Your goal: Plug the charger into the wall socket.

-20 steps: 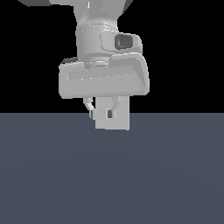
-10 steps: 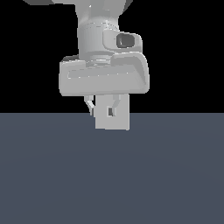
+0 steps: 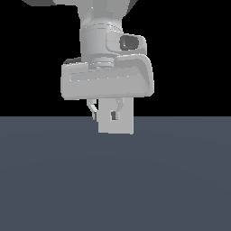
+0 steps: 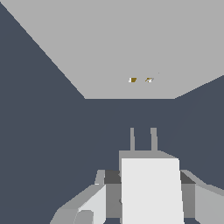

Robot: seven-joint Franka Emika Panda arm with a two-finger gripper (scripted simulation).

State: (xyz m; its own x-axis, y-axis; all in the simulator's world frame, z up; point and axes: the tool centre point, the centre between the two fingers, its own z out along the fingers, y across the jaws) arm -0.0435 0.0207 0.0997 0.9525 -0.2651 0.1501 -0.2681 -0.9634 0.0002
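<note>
In the wrist view my gripper (image 4: pixel 148 205) is shut on the charger (image 4: pixel 151 188), an off-white block between the two fingers (image 4: pixel 94 202). Its two grey prongs (image 4: pixel 142 140) point at the wall socket (image 4: pixel 122 43), a flat light grey panel with two small yellowish marks (image 4: pixel 140 79). A gap of dark floor lies between the prongs and the panel. In the exterior view the hand (image 3: pixel 107 83) hangs in front of the socket panel (image 3: pixel 122 126). The fingertips (image 3: pixel 93 110) overlap the panel, and the charger is hidden there.
A dark grey-blue floor (image 3: pixel 115 180) fills the lower half of the exterior view, with black background above it. Nothing else is in view.
Hardly anything differs. The hand has shifted only a hair in the exterior view and still hangs in front of the panel.
</note>
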